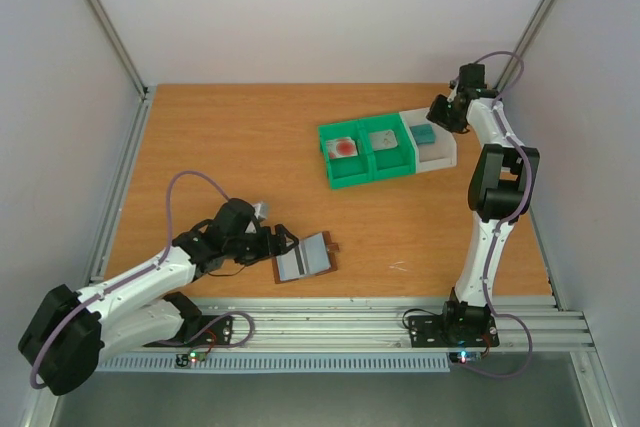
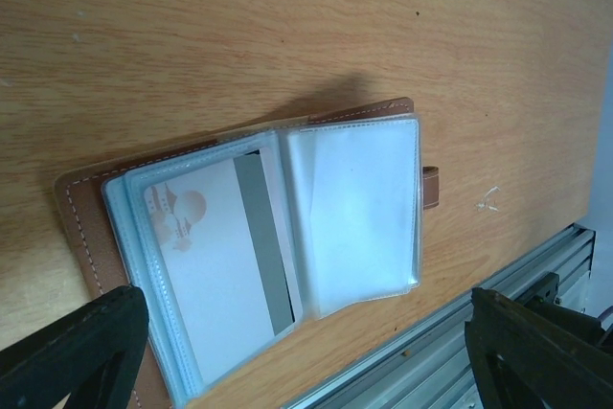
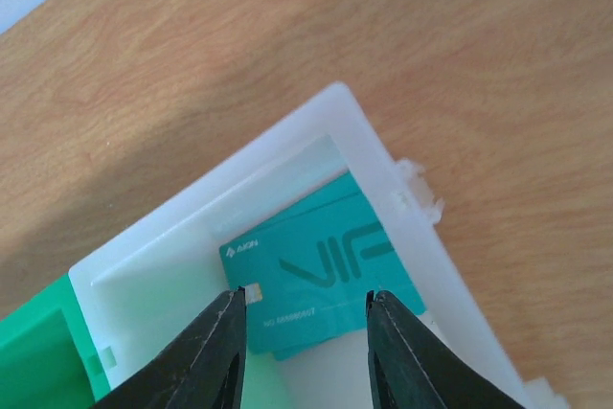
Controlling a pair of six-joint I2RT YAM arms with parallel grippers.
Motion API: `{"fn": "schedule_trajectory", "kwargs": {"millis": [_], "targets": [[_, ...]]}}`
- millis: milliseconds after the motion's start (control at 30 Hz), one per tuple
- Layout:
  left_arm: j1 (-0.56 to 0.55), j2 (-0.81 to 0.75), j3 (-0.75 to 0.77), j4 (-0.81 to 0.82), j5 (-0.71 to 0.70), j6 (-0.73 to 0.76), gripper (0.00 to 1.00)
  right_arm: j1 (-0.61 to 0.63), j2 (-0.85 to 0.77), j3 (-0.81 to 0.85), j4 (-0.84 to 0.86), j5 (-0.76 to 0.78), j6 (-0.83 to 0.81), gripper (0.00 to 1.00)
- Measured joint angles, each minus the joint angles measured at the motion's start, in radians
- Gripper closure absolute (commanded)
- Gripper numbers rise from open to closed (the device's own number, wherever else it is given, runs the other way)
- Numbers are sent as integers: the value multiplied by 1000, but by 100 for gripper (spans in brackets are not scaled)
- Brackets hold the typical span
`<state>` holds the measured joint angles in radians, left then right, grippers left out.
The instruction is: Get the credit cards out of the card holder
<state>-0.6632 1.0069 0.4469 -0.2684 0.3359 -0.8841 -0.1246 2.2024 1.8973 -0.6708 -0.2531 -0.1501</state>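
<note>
The card holder (image 1: 303, 258) lies open on the table near the front edge, brown outside with clear sleeves. In the left wrist view the card holder (image 2: 86, 237) holds a pale card (image 2: 206, 275) with a grey stripe in its left sleeve; the right sleeve (image 2: 359, 208) looks empty. My left gripper (image 1: 278, 238) is open and empty, its fingers either side of the holder (image 2: 305, 328). My right gripper (image 1: 441, 113) is part open and empty just above a teal card (image 3: 316, 275) lying in the white tray (image 3: 182, 256). A red-blot card (image 1: 345, 146) and a grey card (image 1: 383, 140) lie in the green tray (image 1: 366, 174).
The white tray (image 1: 441, 155) adjoins the green tray's right side toward the table's back right. A metal rail (image 2: 498, 284) runs along the table's front edge just beside the holder. Grey walls close in the table on three sides.
</note>
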Motion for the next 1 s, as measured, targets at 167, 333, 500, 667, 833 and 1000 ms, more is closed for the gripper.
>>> {"fn": "schedule_trajectory", "kwargs": {"millis": [167, 333, 500, 667, 833, 1000], "targets": [[0, 0, 0, -20, 8, -2, 12, 2, -14, -18, -31, -43, 61, 66], [0, 0, 0, -50, 7, -3, 16, 17, -126, -148, -32, -84, 120, 68], [0, 0, 0, -92, -11, -11, 22, 63, -309, -329, -19, -105, 157, 68], [0, 3, 0, -111, -31, -11, 31, 115, -477, -500, -9, -140, 176, 69], [0, 21, 0, -87, -35, -32, 37, 181, -581, -600, -31, -146, 175, 69], [0, 55, 0, -55, -36, -39, 38, 266, -669, -674, -48, -169, 175, 69]]}}
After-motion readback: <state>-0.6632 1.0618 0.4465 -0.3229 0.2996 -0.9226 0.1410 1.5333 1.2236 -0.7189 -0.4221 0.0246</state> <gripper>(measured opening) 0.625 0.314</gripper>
